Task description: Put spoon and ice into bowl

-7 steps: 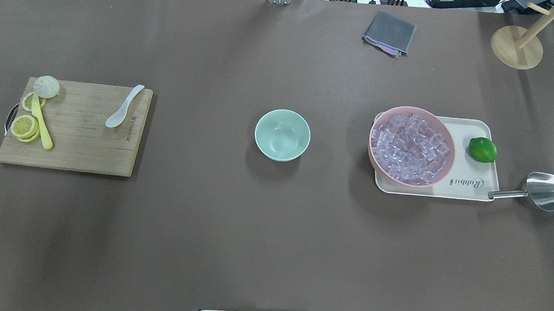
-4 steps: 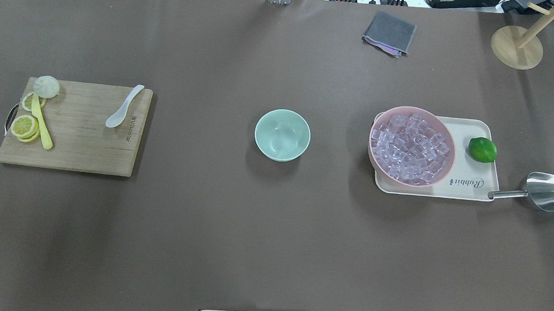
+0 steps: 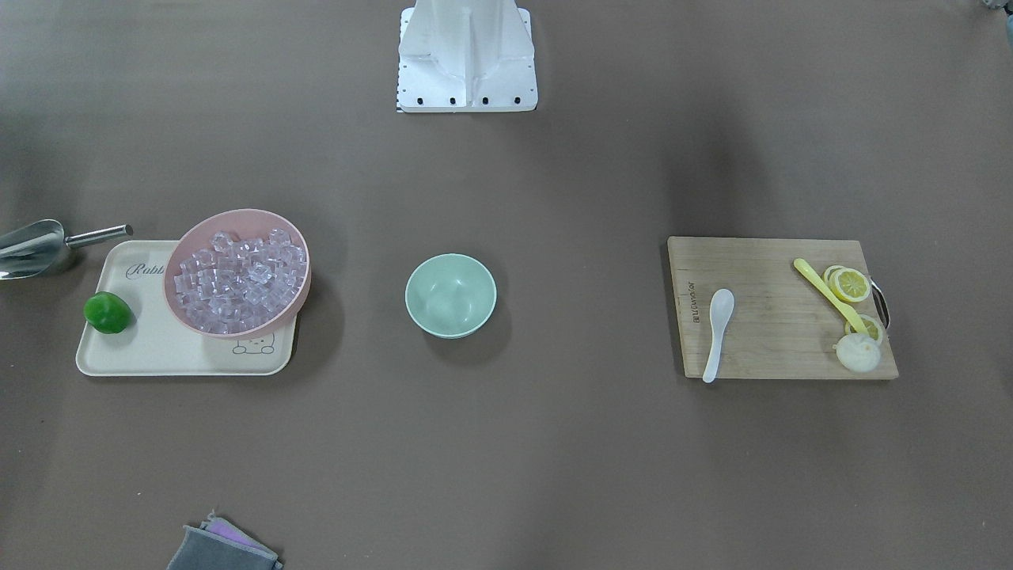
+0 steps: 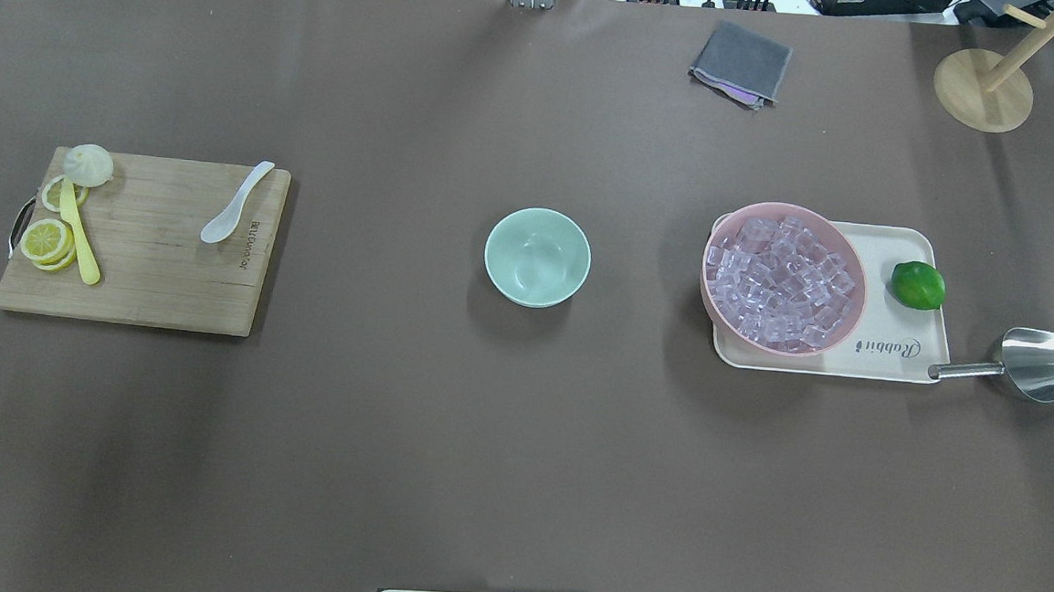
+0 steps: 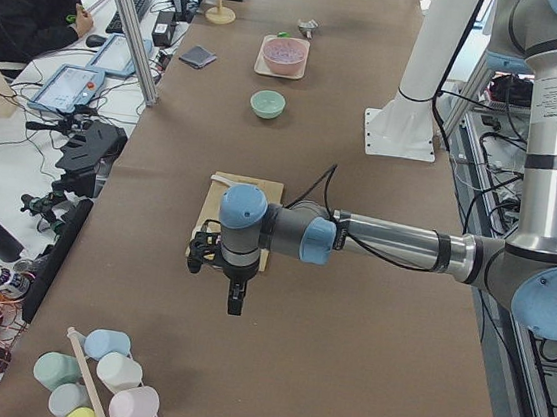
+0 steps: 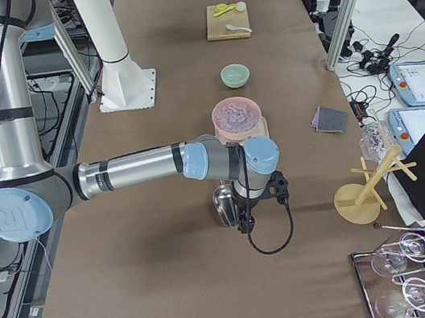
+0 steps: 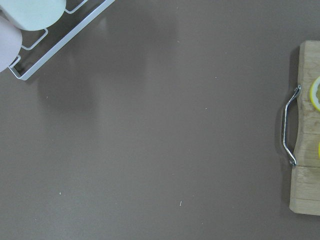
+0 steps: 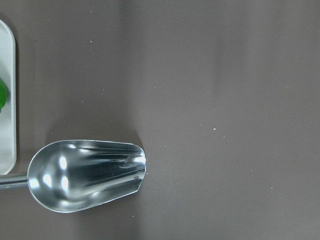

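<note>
The white spoon [image 4: 236, 203] lies on the right part of a wooden cutting board [image 4: 154, 264], and also shows in the front view [image 3: 716, 332]. The empty mint-green bowl [image 4: 537, 256] stands at the table's middle. Many clear ice cubes [image 4: 782, 280] fill a pink bowl [image 4: 705, 275] on a cream tray [image 4: 899, 346]. My left gripper [image 5: 235, 302] shows only in the left side view, hanging over the table beyond the board's handle end. My right gripper [image 6: 247, 218] shows in the right side view, over the metal scoop. I cannot tell whether either is open or shut.
A lime [image 4: 917, 285] sits on the tray, and a metal scoop [image 4: 1035, 364] lies beside its right end. A yellow knife [image 4: 79, 237] and lemon slices [image 4: 45, 241] lie on the board. A grey cloth [image 4: 741, 64] and a wooden stand [image 4: 982, 90] are at the far edge.
</note>
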Robot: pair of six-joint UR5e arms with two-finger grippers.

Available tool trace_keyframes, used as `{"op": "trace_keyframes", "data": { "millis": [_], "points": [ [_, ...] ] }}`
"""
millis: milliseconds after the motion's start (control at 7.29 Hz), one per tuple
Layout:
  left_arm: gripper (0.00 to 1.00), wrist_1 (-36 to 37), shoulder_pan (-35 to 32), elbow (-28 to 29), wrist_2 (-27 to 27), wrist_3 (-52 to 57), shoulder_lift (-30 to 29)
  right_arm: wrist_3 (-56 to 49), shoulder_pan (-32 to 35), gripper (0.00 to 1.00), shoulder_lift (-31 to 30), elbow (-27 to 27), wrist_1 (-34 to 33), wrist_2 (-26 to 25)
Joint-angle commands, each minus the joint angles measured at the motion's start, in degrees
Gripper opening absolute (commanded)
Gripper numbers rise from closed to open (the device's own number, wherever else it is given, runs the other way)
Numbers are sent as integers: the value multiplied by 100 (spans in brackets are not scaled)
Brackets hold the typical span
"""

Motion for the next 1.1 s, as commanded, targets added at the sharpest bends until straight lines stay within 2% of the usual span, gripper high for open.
{"op": "trace_keyframes", "data": {
  "millis": [0,137,274,411,549,823,960],
  "points": [
    [98,0,-5,-5,0,9,0,-1,0,100,1,-14,0,-4],
    [98,-9,4,-57,0,9,-9,8,0,100,18,-6,0,5],
    [98,-157,-5,-188,-70,-43,-253,8,0,100,201,429,9,31],
    [98,-210,4,-329,-410,-44,-577,8,0,100,429,877,0,-64],
    [98,-237,178,-43,-413,-44,-1198,330,0,100,562,856,26,-178],
    [98,-586,373,-5,-474,-201,-1503,421,-226,100,843,996,52,3],
    [98,-1094,939,47,-414,-698,-1547,647,-437,100,870,935,436,101]
  ]
}}
